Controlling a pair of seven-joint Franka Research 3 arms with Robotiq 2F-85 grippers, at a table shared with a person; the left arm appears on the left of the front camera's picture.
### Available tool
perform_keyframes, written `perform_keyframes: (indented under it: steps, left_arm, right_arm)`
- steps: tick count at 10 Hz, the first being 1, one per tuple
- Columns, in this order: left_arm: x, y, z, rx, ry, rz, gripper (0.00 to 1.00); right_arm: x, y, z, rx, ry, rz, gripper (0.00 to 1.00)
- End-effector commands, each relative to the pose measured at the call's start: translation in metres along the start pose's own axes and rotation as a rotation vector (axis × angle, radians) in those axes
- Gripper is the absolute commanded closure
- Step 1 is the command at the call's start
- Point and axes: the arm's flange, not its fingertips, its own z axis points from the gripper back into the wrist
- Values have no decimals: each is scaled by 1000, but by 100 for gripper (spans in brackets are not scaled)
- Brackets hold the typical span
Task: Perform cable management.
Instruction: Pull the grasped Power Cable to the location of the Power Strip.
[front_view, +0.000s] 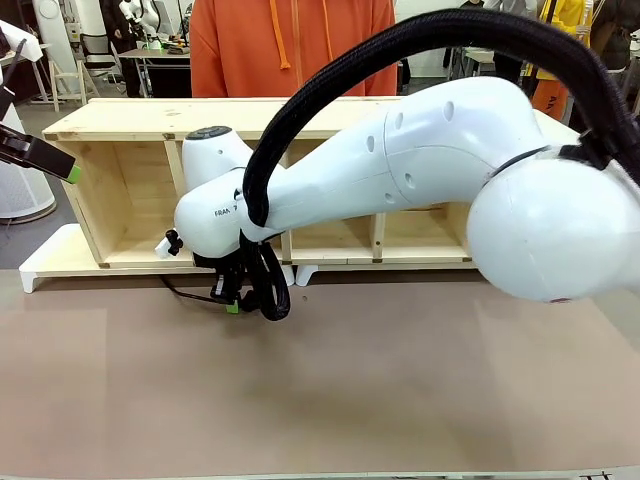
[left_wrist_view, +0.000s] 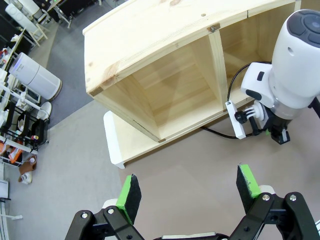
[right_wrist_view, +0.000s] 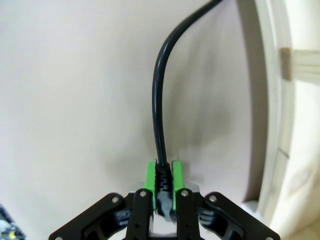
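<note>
The thin black cable (right_wrist_view: 157, 100) rises from between my right gripper's (right_wrist_view: 163, 184) green pads, which are shut on its ribbed plug end. In the front view the right gripper (front_view: 232, 297) hangs low over the brown table just in front of the wooden shelf (front_view: 130, 190), and the cable (front_view: 190, 294) trails left from it along the table. From the left wrist view the cable (left_wrist_view: 220, 134) runs under the shelf's front edge. My left gripper (left_wrist_view: 189, 190) is open and holds nothing, high above the table's left side; it also shows at the far left (front_view: 60, 165).
The long wooden shelf unit (left_wrist_view: 150, 65) lies on white feet (front_view: 40, 265) along the table's far side. A person in an orange hoodie (front_view: 290, 45) stands behind it. My right arm (front_view: 430, 170) spans the middle of the table. Bare brown tabletop (front_view: 350, 390) lies in front.
</note>
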Motion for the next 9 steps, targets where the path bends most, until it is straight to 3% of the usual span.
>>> perform_keyframes:
  steps: [1, 4, 9]
  left_arm:
    - [1, 1, 0, 8, -8, -13, 0]
    - [1, 1, 0, 8, -8, -13, 0]
    - [1, 1, 0, 8, -8, -13, 0]
  right_arm:
    - [-17, 22, 24, 40, 31, -48, 84]
    - [-32, 42, 52, 17, 61, -102, 84]
    - [-93, 90, 91, -61, 43, -274, 84]
